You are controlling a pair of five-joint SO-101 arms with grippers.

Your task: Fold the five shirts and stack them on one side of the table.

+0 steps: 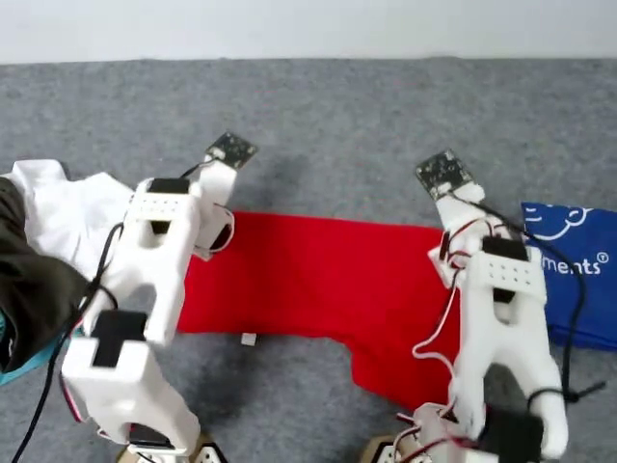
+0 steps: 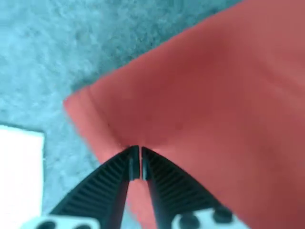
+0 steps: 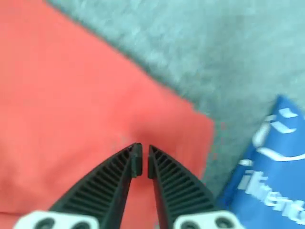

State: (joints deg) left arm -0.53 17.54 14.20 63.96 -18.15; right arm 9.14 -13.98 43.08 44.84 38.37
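Note:
A red shirt (image 1: 318, 275) lies spread in a wide band across the middle of the grey table (image 1: 337, 125). My left gripper (image 2: 136, 153) sits at the shirt's left end, near a corner, its jaws pressed together on a crease of red cloth (image 2: 214, 95). In the high view that gripper (image 1: 220, 233) is tucked under its white arm. My right gripper (image 3: 142, 153) is at the shirt's right end, jaws together on the red fabric (image 3: 71, 105) close to its edge. Seen from above, the right gripper (image 1: 445, 253) is beside the blue shirt.
A folded blue shirt (image 1: 578, 275) (image 3: 267, 176) lies at the right edge of the table. A white shirt (image 1: 67, 212) (image 2: 19, 171) and a dark garment (image 1: 29, 280) are piled at the left edge. Bare grey table runs along the far side.

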